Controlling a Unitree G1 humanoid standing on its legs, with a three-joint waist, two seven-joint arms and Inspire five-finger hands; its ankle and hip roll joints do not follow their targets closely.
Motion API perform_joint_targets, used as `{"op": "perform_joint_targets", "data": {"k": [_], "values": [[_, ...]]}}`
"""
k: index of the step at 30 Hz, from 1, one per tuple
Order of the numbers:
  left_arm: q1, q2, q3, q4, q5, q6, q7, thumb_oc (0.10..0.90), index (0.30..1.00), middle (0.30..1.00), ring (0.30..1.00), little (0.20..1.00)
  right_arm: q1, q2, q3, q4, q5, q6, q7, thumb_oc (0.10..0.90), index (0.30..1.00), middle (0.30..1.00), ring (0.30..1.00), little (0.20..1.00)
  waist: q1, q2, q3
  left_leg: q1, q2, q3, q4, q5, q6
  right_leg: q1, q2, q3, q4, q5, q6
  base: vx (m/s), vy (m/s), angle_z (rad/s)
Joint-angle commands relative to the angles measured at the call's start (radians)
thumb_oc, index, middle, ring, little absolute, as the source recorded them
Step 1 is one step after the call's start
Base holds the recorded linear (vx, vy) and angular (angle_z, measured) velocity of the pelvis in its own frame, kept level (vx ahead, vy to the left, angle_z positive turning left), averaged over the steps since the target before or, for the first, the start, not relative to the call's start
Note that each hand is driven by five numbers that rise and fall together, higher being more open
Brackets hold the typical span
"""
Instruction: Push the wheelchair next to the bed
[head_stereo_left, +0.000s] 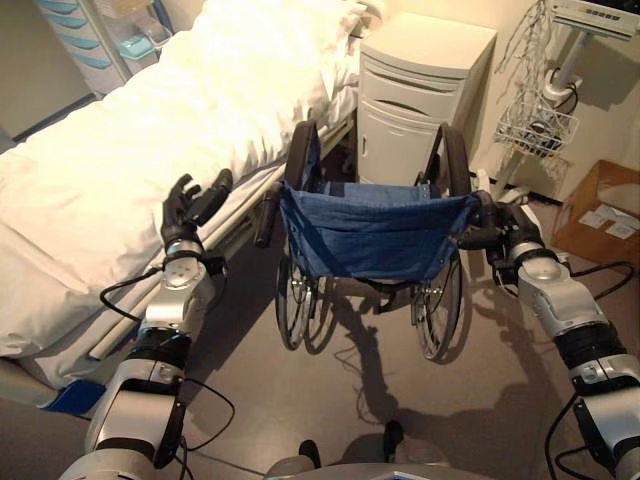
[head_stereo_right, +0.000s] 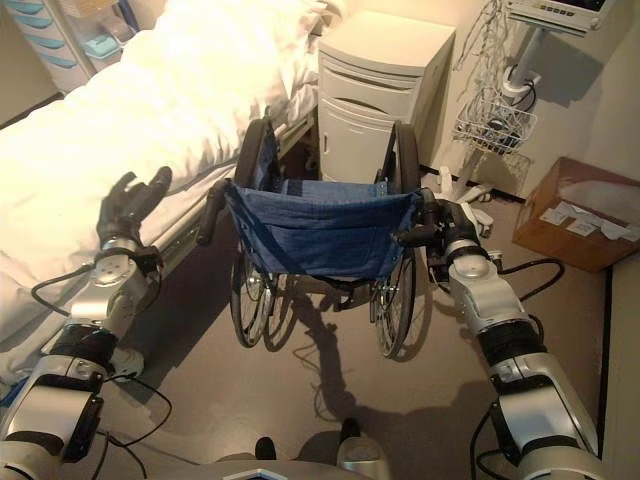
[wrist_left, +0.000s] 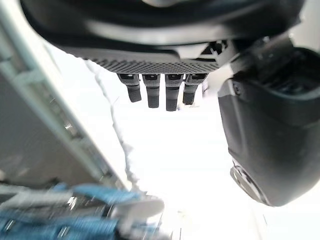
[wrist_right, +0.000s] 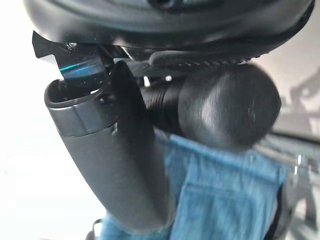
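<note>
The wheelchair (head_stereo_left: 375, 235), with a blue cloth back and black push handles, stands facing away from me beside the bed (head_stereo_left: 120, 160), which has a white duvet. My right hand (head_stereo_left: 497, 228) is open at the right push handle (wrist_right: 227, 107), with the thumb (wrist_right: 115, 150) lying alongside it. My left hand (head_stereo_left: 190, 208) is open and raised over the bed's edge, fingers (wrist_left: 160, 92) straight. It is apart from the left push handle (head_stereo_left: 267, 215), which sits a little to its right.
A white bedside cabinet (head_stereo_left: 420, 90) stands just ahead of the wheelchair. A stand with a wire basket (head_stereo_left: 535, 125) and a cardboard box (head_stereo_left: 600, 210) are at the right. A blue drawer cart (head_stereo_left: 75, 35) stands at the far left. Bare floor (head_stereo_left: 350, 400) lies behind the chair.
</note>
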Motion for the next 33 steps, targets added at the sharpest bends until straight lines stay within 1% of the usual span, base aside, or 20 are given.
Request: {"op": "perform_joint_targets", "data": {"k": [1, 4, 7, 11, 13, 15, 16, 17, 18, 19, 24, 26, 28, 29, 30, 32, 33], "values": [[-0.038, 0.156, -0.016, -0.079, 0.123, -0.105, 0.0, 0.8, 0.9, 0.9, 0.9, 0.9, -0.03, -0.118, -0.03, -0.049, -0.17, -0.104, -0.059, 0.8, 0.9, 0.9, 0.9, 0.9, 0.031, -0.026, -0.104, -0.04, -0.086, 0.023, 0.03, -0.08, 0.022, -0.012, -0.009, -0.016, 0.1, -0.088, 0.038, 0.0, 0.0, 0.0], [-0.014, 0.206, -0.002, -0.084, 0.128, -0.091, -0.016, 0.8, 0.9, 0.9, 0.9, 0.9, -0.016, -0.179, -0.057, -0.051, -0.18, -0.103, -0.058, 0.8, 0.9, 0.9, 0.9, 0.9, 0.029, -0.025, -0.104, -0.04, -0.086, 0.022, 0.029, -0.08, 0.023, -0.015, -0.008, -0.012, 0.103, -0.09, 0.039, 0.0, -0.002, 0.03], [0.005, 0.227, 0.018, -0.078, 0.119, -0.083, -0.029, 0.8, 0.9, 0.9, 0.9, 0.9, 0.003, -0.215, -0.087, -0.038, -0.17, -0.112, -0.057, 0.8, 0.9, 0.9, 0.9, 0.9, 0.028, -0.025, -0.107, -0.039, -0.085, 0.024, 0.029, -0.08, 0.022, -0.014, -0.008, -0.011, 0.102, -0.091, 0.04, 0.01, -0.002, 0.03], [0.024, 0.234, 0.035, -0.062, 0.109, -0.07, -0.039, 0.8, 0.9, 0.9, 0.9, 0.9, 0.022, -0.236, -0.119, -0.024, -0.164, -0.117, -0.06, 0.8, 0.9, 0.9, 0.9, 0.9, 0.026, -0.024, -0.111, -0.036, -0.085, 0.023, 0.027, -0.08, 0.023, -0.012, -0.006, -0.009, 0.102, -0.092, 0.04, 0.0, 0.0, 0.0], [0.034, 0.23, 0.04, -0.041, 0.106, -0.055, -0.057, 0.8, 0.9, 0.9, 0.9, 0.9, 0.035, -0.244, -0.141, -0.013, -0.154, -0.115, -0.063, 0.8, 0.9, 0.9, 0.9, 0.9, 0.025, -0.024, -0.111, -0.036, -0.086, 0.023, 0.028, -0.082, 0.024, -0.012, -0.005, -0.008, 0.103, -0.093, 0.04, 0.0, 0.0, 0.0], [0.047, 0.222, 0.041, -0.024, 0.104, -0.061, -0.062, 0.8, 0.9, 0.9, 0.9, 0.9, 0.048, -0.246, -0.155, -0.006, -0.139, -0.104, -0.062, 0.8, 0.9, 0.9, 0.9, 0.9, 0.024, -0.025, -0.111, -0.035, -0.086, 0.024, 0.028, -0.083, 0.025, -0.012, -0.005, -0.007, 0.104, -0.093, 0.041, 0.0, 0.0, 0.0], [0.063, 0.211, 0.047, -0.004, 0.091, -0.06, -0.063, 0.8, 0.9, 0.9, 0.9, 0.9, 0.06, -0.242, -0.168, 0.006, -0.119, -0.087, -0.068, 0.8, 0.9, 0.9, 0.9, 0.9, 0.023, -0.027, -0.11, -0.034, -0.086, 0.024, 0.028, -0.084, 0.026, -0.012, -0.005, -0.006, 0.105, -0.094, 0.041, 0.0, 0.0, 0.0], [0.063, 0.211, 0.047, -0.004, 0.091, -0.061, -0.063, 0.8, 0.9, 0.9, 0.9, 0.9, 0.061, -0.242, -0.168, 0.006, -0.118, -0.087, -0.069, 0.8, 0.9, 0.9, 0.9, 0.9, 0.024, -0.026, -0.11, -0.034, -0.086, 0.024, 0.028, -0.084, 0.026, -0.012, -0.005, -0.006, 0.106, -0.094, 0.041, 0.0, 0.0, 0.0], [0.077, 0.2, 0.053, 0.011, 0.079, -0.059, -0.064, 0.8, 0.9, 0.9, 0.9, 0.9, 0.067, -0.239, -0.178, 0.018, -0.1, -0.068, -0.072, 0.8, 0.9, 0.9, 0.9, 0.9, 0.024, -0.028, -0.108, -0.034, -0.087, 0.024, 0.029, -0.084, 0.027, -0.013, -0.005, -0.005, 0.106, -0.094, 0.041, 0.0, 0.0, 0.0], [0.09, 0.186, 0.057, 0.032, 0.081, -0.065, -0.064, 0.8, 0.9, 0.9, 0.9, 0.9, 0.07, -0.237, -0.185, 0.04, -0.082, -0.066, -0.076, 0.8, 0.9, 0.9, 0.9, 0.9, 0.025, -0.029, -0.106, -0.033, -0.087, 0.024, 0.028, -0.085, 0.027, -0.012, -0.004, -0.004, 0.106, -0.093, 0.041, 0.0, 0.0, 0.0], [0.12, 0.16, 0.064, 0.077, 0.075, -0.078, -0.065, 0.8, 0.9, 0.9, 0.9, 0.9, 0.065, -0.239, -0.213, 0.081, -0.004, -0.039, -0.128, 0.8, 0.9, 0.9, 0.9, 0.9, 0.026, -0.034, -0.102, -0.031, -0.086, 0.024, 0.028, -0.086, 0.029, -0.011, -0.002, -0.002, 0.106, -0.093, 0.04, 0.0, 0.0, 0.0], [0.133, 0.147, 0.065, 0.085, 0.072, -0.082, -0.065, 0.8, 0.9, 0.9, 0.9, 0.9, 0.067, -0.233, -0.234, 0.095, 0.075, -0.05, -0.167, 0.8, 0.9, 0.9, 0.9, 0.9, 0.028, -0.036, -0.102, -0.031, -0.086, 0.024, 0.028, -0.086, 0.028, -0.011, -0.001, -0.002, 0.106, -0.092, 0.04, 0.0, 0.0, 0.0], [0.144, 0.134, 0.065, 0.088, 0.073, -0.086, -0.067, 0.8, 0.9, 0.9, 0.9, 0.9, 0.07, -0.213, -0.262, 0.103, 0.207, -0.063, -0.199, 0.8, 0.9, 0.9, 0.9, 0.9, 0.028, -0.037, -0.1, -0.032, -0.086, 0.024, 0.029, -0.087, 0.029, -0.012, 0.0, 0.0, 0.107, -0.093, 0.039, 0.0, 0.0, 0.0], [0.15, 0.123, 0.064, 0.087, 0.076, -0.09, -0.063, 0.8, 0.9, 0.9, 0.9, 0.9, 0.074, -0.189, -0.285, 0.102, 0.301, -0.076, -0.212, 0.8, 0.9, 0.9, 0.9, 0.9, 0.028, -0.037, -0.1, -0.032, -0.087, 0.024, 0.029, -0.087, 0.029, -0.014, 0.001, 0.001, 0.108, -0.093, 0.039, 0.0, 0.0, 0.0], [0.151, 0.122, 0.063, 0.087, 0.076, -0.091, -0.063, 0.8, 0.9, 0.9, 0.9, 0.9, 0.075, -0.183, -0.291, 0.103, 0.331, -0.08, -0.214, 0.8, 0.9, 0.9, 0.9, 0.9, 0.028, -0.037, -0.1, -0.032, -0.087, 0.024, 0.029, -0.088, 0.029, -0.014, 0.001, 0.001, 0.109, -0.092, 0.039, 0.0, 0.0, 0.0], [0.15, 0.113, 0.059, 0.093, 0.077, -0.094, -0.066, 0.8, 0.9, 0.9, 0.9, 0.9, 0.083, -0.142, -0.316, 0.109, 0.473, -0.129, -0.239, 0.8, 0.9, 0.9, 0.9, 0.9, 0.029, -0.036, -0.099, -0.031, -0.087, 0.025, 0.029, -0.089, 0.03, -0.014, 0.0, 0.0, 0.11, -0.093, 0.039, 0.0, 0.0, 0.0], [0.151, 0.106, 0.056, 0.09, 0.079, -0.093, -0.065, 0.8, 0.9, 0.9, 0.9, 0.9, 0.091, -0.111, -0.338, 0.11, 0.527, -0.163, -0.242, 0.8, 0.9, 0.9, 0.9, 0.9, 0.028, -0.035, -0.099, -0.031, -0.087, 0.025, 0.029, -0.09, 0.03, -0.015, 0.0, -0.001, 0.11, -0.093, 0.039, 0.0, 0.0, 0.0]]}}
